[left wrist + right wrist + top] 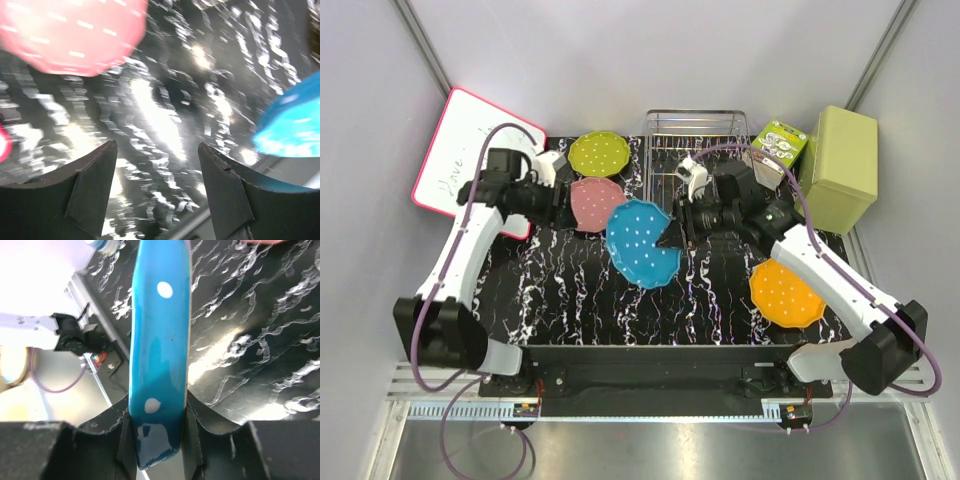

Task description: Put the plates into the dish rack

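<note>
The blue plate [640,243] is tilted above the middle of the mat, and my right gripper [672,232] is shut on its right rim. In the right wrist view the blue plate [160,340] stands edge-on between the jaws of the right gripper [159,415]. My left gripper [563,205] stands open and empty beside the pink plate [594,202], just left of the blue one. Its wrist view shows the left gripper [157,147] with bare mat between the fingers, the pink plate [70,35] at upper left and the blue plate [292,125] at right. The lime green plate [597,153] lies at the back, the orange plate [785,292] at front right. The dish rack [698,135] stands at back centre.
An olive-green box [840,165] stands at the back right with a small green-and-white carton [780,140] beside it. A pink-framed whiteboard [465,160] lies at the back left. The black marbled mat [570,290] covers the table.
</note>
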